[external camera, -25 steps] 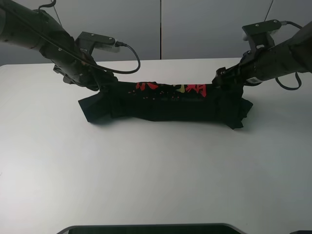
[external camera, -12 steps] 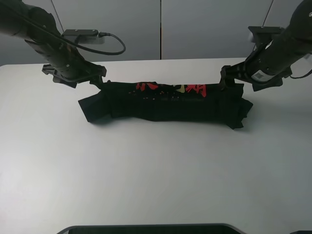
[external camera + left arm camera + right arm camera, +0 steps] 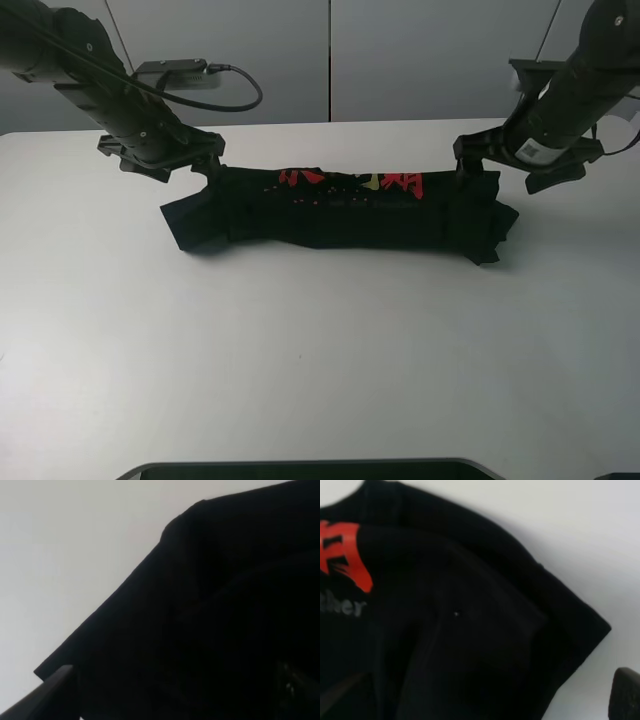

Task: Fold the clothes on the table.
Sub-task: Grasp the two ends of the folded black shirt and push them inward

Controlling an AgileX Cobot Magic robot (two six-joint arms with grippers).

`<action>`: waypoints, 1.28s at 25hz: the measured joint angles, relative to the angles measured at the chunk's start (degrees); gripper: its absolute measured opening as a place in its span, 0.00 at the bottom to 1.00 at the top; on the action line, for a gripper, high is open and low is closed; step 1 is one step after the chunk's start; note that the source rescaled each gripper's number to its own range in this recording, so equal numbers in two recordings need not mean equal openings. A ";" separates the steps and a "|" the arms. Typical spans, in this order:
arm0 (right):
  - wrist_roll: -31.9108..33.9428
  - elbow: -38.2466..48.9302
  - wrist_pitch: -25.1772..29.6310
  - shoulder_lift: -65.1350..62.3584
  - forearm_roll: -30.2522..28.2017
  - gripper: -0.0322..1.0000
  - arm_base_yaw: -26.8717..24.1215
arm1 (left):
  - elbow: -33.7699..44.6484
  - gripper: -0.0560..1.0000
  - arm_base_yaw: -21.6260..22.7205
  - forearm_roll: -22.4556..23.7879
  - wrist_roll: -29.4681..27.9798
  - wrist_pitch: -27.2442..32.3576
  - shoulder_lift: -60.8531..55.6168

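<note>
A black garment with red and yellow print lies folded into a long strip across the white table. My left gripper hovers at the strip's far left end, jaws spread and empty. In the left wrist view black cloth, white table and a fingertip show. My right gripper hovers at the far right end, also open and empty. The right wrist view shows the cloth's corner, the red print and a fingertip.
A grey wall panel stands behind the table's far edge. A dark rim runs along the bottom of the exterior view. Cables hang from the left arm.
Both grippers have let go of the garment's far edge, spread their jaws and drawn up and outward. The garment lies as it did.
</note>
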 joint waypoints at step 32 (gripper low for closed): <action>1.61 -4.37 0.02 12.97 2.26 1.00 -2.05 | -8.00 0.99 1.73 -0.30 0.84 6.62 9.23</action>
